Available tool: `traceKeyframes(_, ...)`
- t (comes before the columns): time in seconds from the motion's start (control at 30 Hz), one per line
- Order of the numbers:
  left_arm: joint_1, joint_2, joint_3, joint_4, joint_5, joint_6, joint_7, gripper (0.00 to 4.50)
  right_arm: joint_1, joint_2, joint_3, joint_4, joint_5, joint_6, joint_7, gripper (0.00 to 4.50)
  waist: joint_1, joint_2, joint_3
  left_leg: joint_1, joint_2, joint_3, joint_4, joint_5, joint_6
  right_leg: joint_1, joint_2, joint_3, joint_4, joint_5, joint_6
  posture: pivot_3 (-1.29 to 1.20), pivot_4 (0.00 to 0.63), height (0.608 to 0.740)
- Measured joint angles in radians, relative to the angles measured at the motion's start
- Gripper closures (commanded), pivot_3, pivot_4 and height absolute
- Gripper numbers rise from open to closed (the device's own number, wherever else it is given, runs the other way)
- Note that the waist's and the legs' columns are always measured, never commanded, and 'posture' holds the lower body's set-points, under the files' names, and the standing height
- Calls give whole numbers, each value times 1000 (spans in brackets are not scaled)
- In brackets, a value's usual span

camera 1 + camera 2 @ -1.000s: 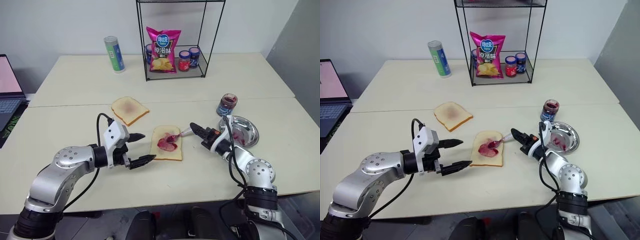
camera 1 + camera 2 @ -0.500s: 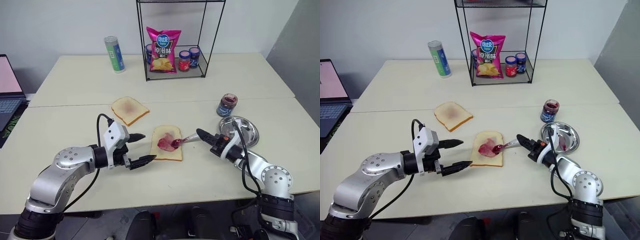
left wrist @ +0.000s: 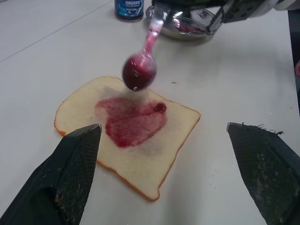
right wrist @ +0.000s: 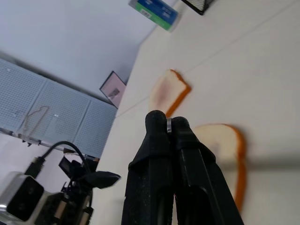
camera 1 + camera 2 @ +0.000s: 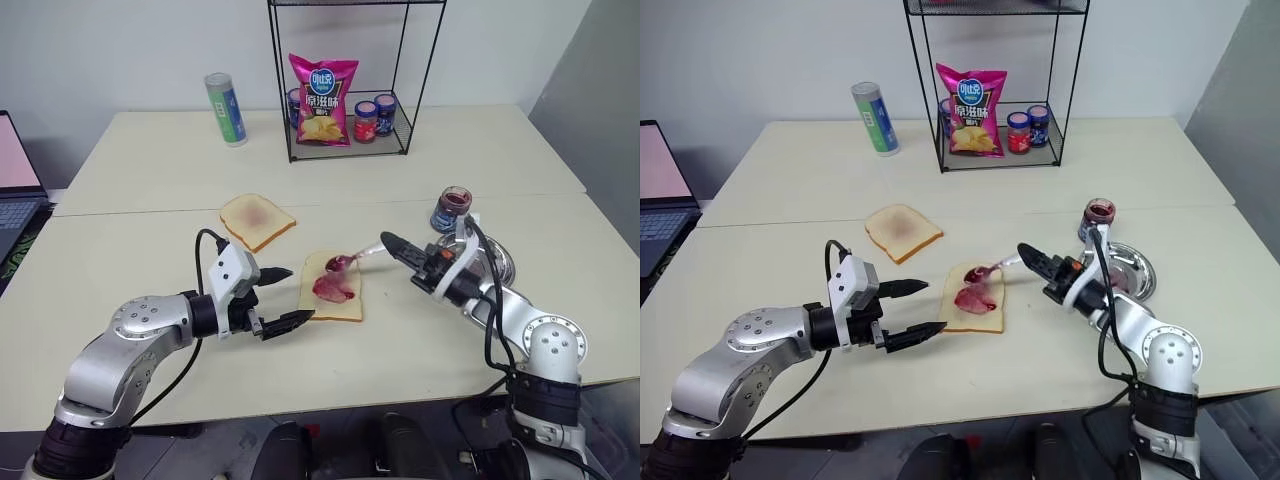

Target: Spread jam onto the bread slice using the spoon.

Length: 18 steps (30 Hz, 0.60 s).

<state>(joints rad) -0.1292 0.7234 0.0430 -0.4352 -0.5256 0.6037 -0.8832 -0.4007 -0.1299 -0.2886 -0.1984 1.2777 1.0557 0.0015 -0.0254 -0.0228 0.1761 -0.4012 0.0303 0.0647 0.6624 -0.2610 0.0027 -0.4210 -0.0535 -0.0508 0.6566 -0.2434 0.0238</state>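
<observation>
Right gripper [image 5: 392, 243] pinched on small silver jam-smeared spoon [image 5: 352, 262], bowl lifted off squarish white bread slice [image 5: 333, 286], likely repositioning. Left gripper [image 5: 285, 296] fully spread, empty, at slice's 9 o'clock, hovering idle.

Pink chip bag [image 5: 323, 100] with Chinese brand characters in a blue oval, other labels unreadable

Behind the pink crisp packet [image 5: 322, 86], a blue-labelled jar [image 5: 296, 104] is half hidden. The open laptop [image 5: 16, 185] is cut by the edge. The round steel dish [image 5: 1131, 272] sits partly behind the right arm.
</observation>
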Motion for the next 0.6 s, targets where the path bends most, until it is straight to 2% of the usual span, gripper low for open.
traceKeyframes(0.3,18,19,4,-1,-1,1,-1,0,-11,61,128,105,-106,-46,73,4478,-1,0,0,0,0,0,0,0,0,0,0,0,0,2,-4,0,150,740)
traceKeyframes(0.6,18,19,5,-5,-3,2,4,0,51,4,144,147,-196,-54,156,4478,0,0,0,0,0,0,0,0,0,0,0,0,0,2,-4,0,150,740)
